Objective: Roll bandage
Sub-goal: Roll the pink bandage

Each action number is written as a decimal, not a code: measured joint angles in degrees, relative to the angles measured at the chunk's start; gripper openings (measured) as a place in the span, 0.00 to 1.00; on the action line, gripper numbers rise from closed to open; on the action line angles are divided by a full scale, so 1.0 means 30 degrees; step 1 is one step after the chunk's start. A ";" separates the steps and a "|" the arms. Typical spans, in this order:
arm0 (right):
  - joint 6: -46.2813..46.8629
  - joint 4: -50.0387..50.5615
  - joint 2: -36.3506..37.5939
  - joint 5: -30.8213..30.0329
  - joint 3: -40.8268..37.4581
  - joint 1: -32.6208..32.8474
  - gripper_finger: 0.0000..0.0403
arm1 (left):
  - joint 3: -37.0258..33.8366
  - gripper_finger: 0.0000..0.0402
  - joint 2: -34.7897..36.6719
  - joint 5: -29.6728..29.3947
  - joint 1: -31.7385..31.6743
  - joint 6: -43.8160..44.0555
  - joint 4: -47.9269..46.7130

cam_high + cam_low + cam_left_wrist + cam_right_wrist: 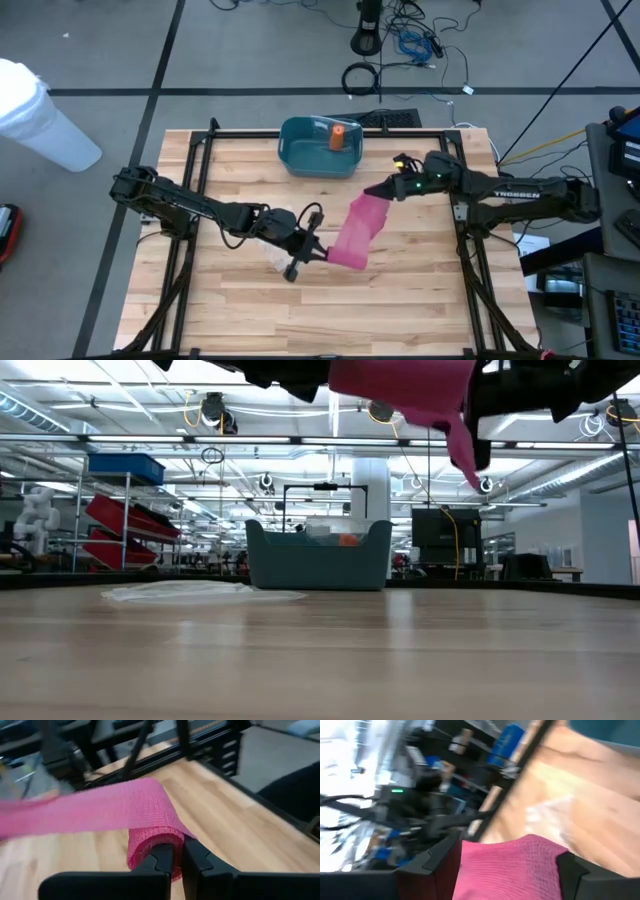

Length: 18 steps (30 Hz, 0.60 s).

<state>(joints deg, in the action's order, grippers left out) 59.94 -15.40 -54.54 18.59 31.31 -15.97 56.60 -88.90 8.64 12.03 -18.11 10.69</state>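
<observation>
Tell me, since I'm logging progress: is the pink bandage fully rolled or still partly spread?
Partly spread. The pink bandage stretches flat between both grippers, only its end rolled at the left gripper.

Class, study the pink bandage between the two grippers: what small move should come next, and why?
Probably the left gripper should turn its wrist to wind on another wrap. It is shut on the rolled end of the pink bandage, while the right gripper is letting go of the loose end, and a flat strip remains unrolled above the table.

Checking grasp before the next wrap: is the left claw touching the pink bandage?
Touching. The left wrist view shows the left claw shut on the rolled end of the pink bandage, the fabric pinched between its fingers.
</observation>
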 joint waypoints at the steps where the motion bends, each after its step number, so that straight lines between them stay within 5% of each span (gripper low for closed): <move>1: -0.0112 0.0670 -0.0040 -0.0013 0.0000 -0.0221 0.53 | 0.0000 0.03 0.0000 0.0358 0.0018 -0.0134 0.0092; 8: -0.0849 -0.0315 -0.1059 0.0395 0.0000 0.0140 0.52 | 0.0000 0.03 0.0000 0.0790 0.0115 -0.0419 0.0412; 18: -0.0793 -0.1445 -0.1180 0.8646 0.0000 -0.0269 0.53 | 0.0000 0.03 0.0000 0.1243 0.0313 -0.0636 0.0135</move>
<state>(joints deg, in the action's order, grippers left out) 57.56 -19.74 -58.08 44.53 31.31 -16.78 56.60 -88.90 12.37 12.97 -20.02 11.09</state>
